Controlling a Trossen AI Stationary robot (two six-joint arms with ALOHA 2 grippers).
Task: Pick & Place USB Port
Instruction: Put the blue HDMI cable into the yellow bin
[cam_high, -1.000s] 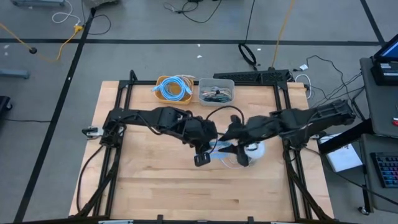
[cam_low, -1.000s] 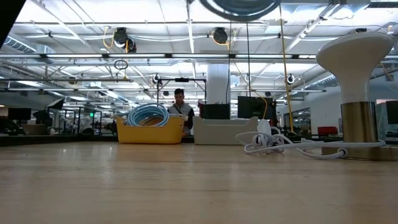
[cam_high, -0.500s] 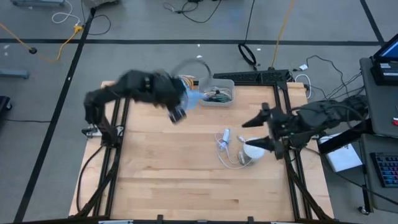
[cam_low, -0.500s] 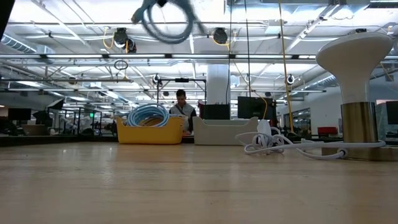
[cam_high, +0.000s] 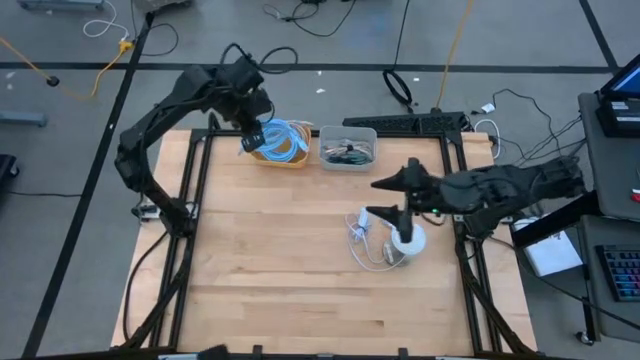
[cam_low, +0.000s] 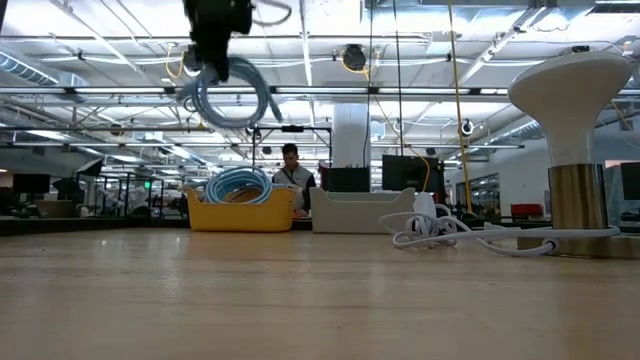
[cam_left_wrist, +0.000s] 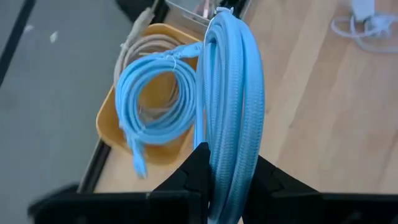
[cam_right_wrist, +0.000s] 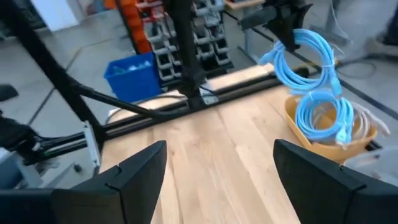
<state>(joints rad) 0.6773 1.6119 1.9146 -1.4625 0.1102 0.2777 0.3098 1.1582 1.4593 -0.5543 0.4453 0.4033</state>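
The left gripper (cam_left_wrist: 227, 180) is pinched shut on a coil of light blue braided cable (cam_left_wrist: 233, 106), which hangs as a tight bundle of several loops from between its dark fingers, lifted above the far left part of the table. Just under it sits a yellow bin (cam_high: 262, 152) with another blue cable coil (cam_left_wrist: 152, 102) and a pale cord lying inside. Beside the bin, to the right, stands a clear tray (cam_high: 349, 146) of mixed small cables. Toward the right side of the wooden table (cam_high: 260, 280), the right gripper (cam_high: 382, 198) hangs with its fingers spread wide and nothing between them, high above a white cable with a small plug (cam_high: 362, 232) lying loose beside a white, round-based stand (cam_high: 408, 240). In the low view a person (cam_low: 291, 172) shows far behind the table.
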